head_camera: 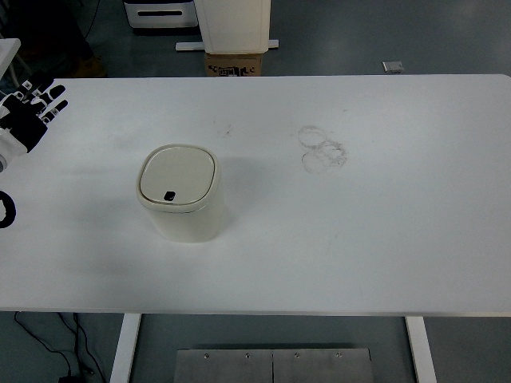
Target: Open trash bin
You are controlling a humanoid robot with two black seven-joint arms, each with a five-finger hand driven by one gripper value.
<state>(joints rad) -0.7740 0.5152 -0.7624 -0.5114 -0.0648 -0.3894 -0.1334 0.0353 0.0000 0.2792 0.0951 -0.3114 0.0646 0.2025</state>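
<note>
A small cream trash bin point(180, 194) stands upright on the white table point(359, 239), left of centre. Its lid point(177, 175) is closed flat, with a small dark button point(169, 195) at its near edge. My left hand point(32, 108) is at the far left edge of the table, well to the left of and beyond the bin, with fingers spread and holding nothing. The right arm is out of view.
Faint ring marks point(322, 148) stain the table right of centre. Beyond the far edge stand a cardboard box point(235, 64) and a white unit point(233, 24) on the floor. A black ring-shaped part point(5, 210) shows at the left edge.
</note>
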